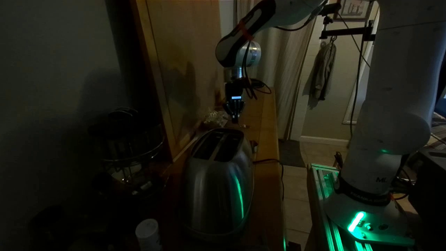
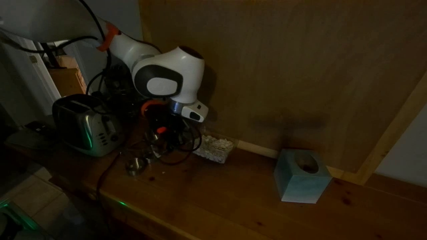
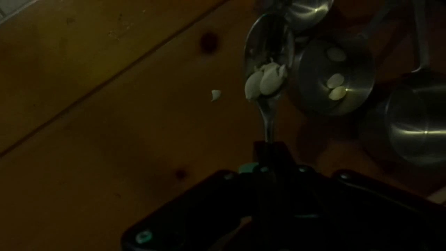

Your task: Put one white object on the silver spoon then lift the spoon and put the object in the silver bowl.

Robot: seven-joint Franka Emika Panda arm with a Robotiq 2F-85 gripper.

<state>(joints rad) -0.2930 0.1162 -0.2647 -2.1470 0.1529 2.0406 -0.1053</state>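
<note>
Reading the wrist view from its left, you are finding a white scrap (image 3: 216,94) lying loose on the bench (image 3: 104,167), probably worth ignoring. Below centre your jaws are pinching the handle of the silver spoon (image 3: 268,45), and several white pieces (image 3: 271,81) are crowding the handle end of its hollow, more than the one the task is asking for. You are, it seems, working on the lift. Rising slowly with the spoon level is likely serving you best, since the leftmost piece is sitting at the rim and the slim handle may be twisting.

Farther right, past a metal cup (image 3: 310,14) at the top, you are probably targeting the silver bowl (image 3: 355,66) just beside the spoon, where three pale pieces (image 3: 336,81) are lying; another vessel (image 3: 414,115) is standing at the right edge, so you are guessing a little. Rolling rightward once the hollow is hanging over that bowl is probably emptying it cleanest.

In an exterior view you are getting the toaster (image 2: 93,130), a heap of white flakes (image 2: 215,148) and a tissue box (image 2: 302,186) that you are not finding elsewhere. In an exterior view you are seeing a white container (image 1: 147,230) at lower left and a hanging coat (image 1: 324,73) at upper right. Only the wrist view is clearly revealing the spoon's load.
</note>
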